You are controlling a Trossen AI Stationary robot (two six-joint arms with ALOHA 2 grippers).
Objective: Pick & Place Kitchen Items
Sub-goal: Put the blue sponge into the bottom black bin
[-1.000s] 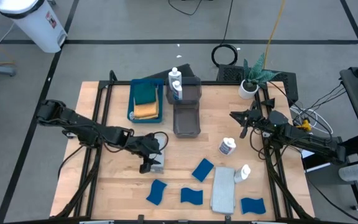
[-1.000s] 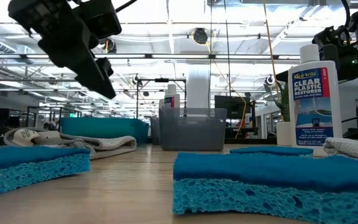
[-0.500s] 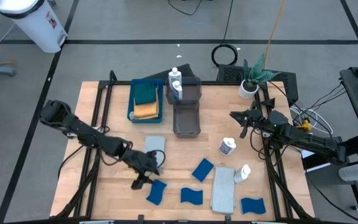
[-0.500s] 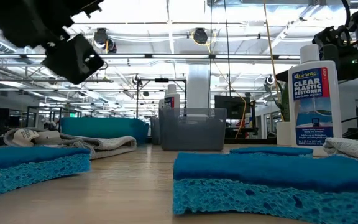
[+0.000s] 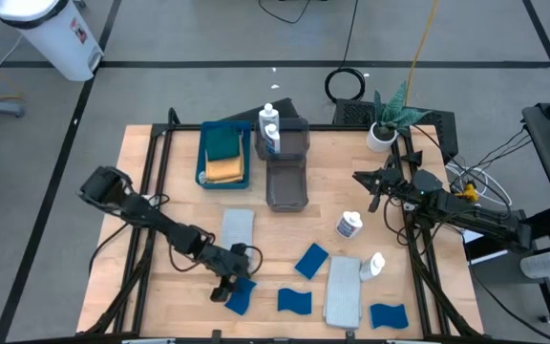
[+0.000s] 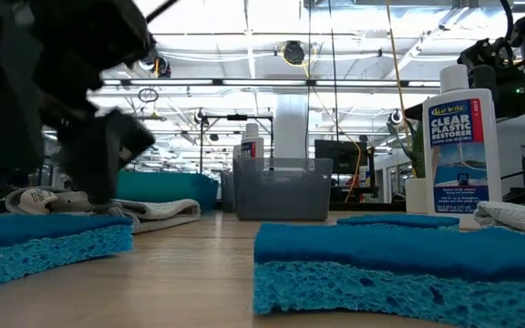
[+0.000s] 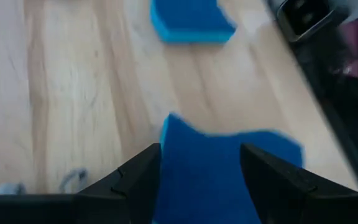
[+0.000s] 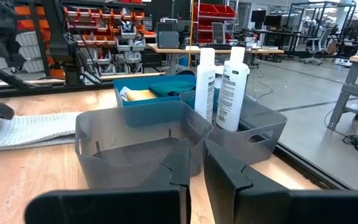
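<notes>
Seen from above, a wooden surface carries kitchen items, with a dark robot arm at each side. The left pincer is low over the near left part of the surface, directly above a blue sponge. In the left wrist view its two fingers are spread wide, and the sponge lies between them on the wood; whether they touch it cannot be told. A second blue sponge lies farther off.

Four blue sponges in all lie on the near half: the first, one just right of it, one nearer the middle, one at the near right corner. A light grey folded cloth lies just behind the left pincer. Another grey cloth lies to the right, with a small white bottle upright at its edge and another white bottle upright behind that.

At the far side, a blue tray holds a dark green cloth and an orange cloth. Beside it, two grey bins stand one behind the other; the farther one holds two upright white bottles.

The right pincer hovers at the right side near a potted plant, its fingers pressed nearly together.

In the low view, an upright bottle reads "CLEAR PLASTIC RESTORER".
</notes>
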